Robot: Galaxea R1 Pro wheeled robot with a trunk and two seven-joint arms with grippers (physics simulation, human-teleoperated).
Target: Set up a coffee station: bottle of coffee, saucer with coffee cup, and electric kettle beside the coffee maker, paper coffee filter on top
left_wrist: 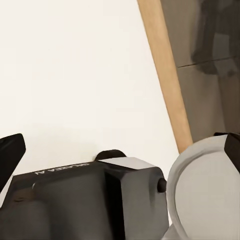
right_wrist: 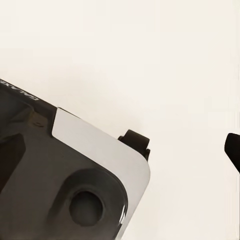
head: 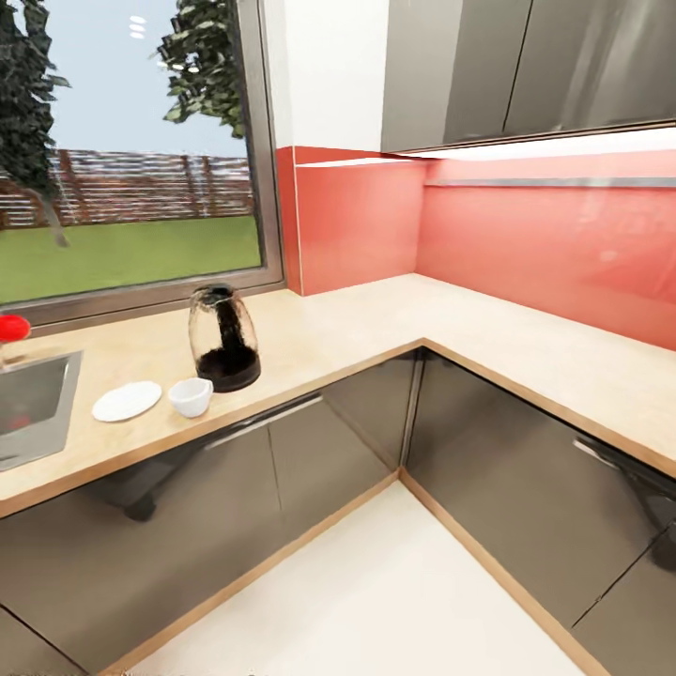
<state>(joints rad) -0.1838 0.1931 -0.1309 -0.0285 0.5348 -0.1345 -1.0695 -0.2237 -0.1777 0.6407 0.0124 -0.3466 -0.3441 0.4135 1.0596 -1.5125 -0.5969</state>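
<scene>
Counts: one electric kettle [head: 224, 338], one coffee cup [head: 191, 396], one saucer [head: 127, 401], apart, on kitchen countertop [head: 376, 329] | writing: illegible | claws: left, right state cannot be told

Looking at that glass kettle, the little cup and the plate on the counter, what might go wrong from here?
1. The coffee cup sits close to the electric kettle; reaching for either might knock the other.
2. The saucer lies flat on the kitchen countertop, probably awkward to pinch.
3. The sink is beside the saucer; a nudged saucer could slide in.
</scene>
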